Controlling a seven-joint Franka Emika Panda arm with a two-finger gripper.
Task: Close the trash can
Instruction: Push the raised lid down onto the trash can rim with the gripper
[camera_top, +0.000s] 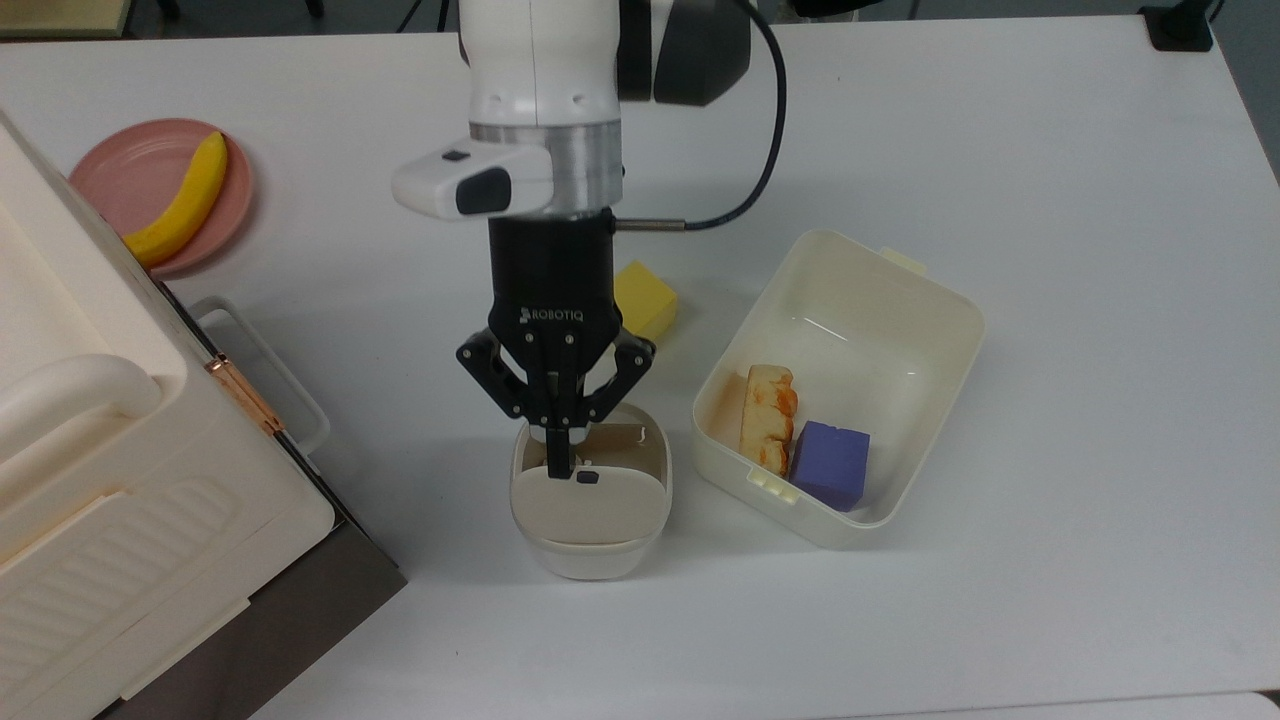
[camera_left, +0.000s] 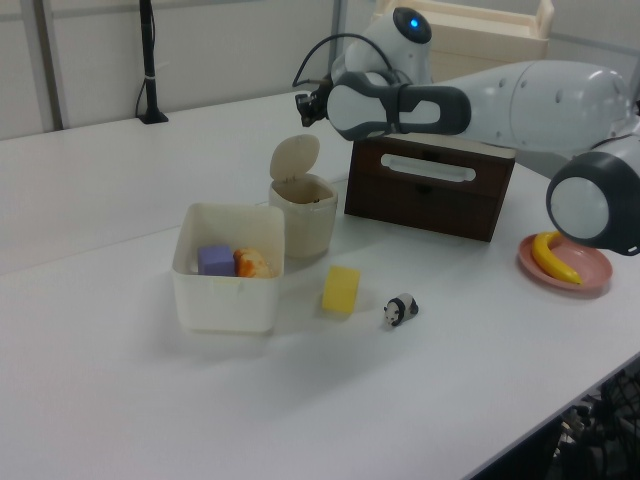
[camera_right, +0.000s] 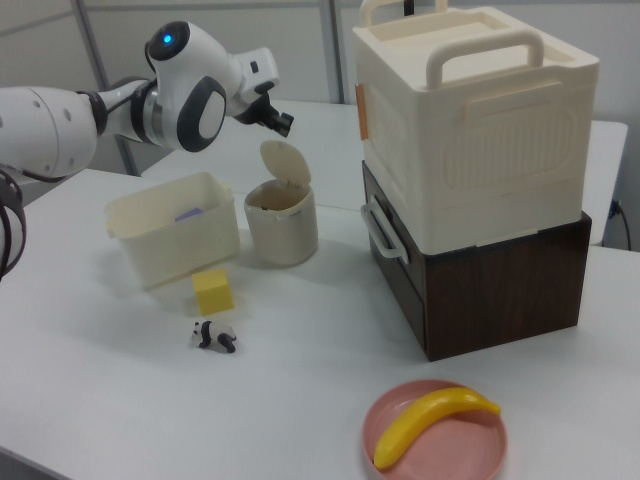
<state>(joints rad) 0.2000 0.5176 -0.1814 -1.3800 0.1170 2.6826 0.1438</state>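
Pincer (camera_top: 561, 470) of mine hangs over the bin (camera_top: 590, 490), fingers pressed together on nothing, tips at the upright flap lid (camera_top: 588, 503). Bin open, mid-table in the top view, tub (camera_top: 838, 390) just right, box (camera_top: 120, 470) left.

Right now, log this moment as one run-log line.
phase: approach | gripper: shut, above the trash can | flap lid: upright, open | contact: cannot tell | bin contents: crumpled paper

Tub (camera_top: 940, 300) just beside trash can (camera_top: 590, 545).
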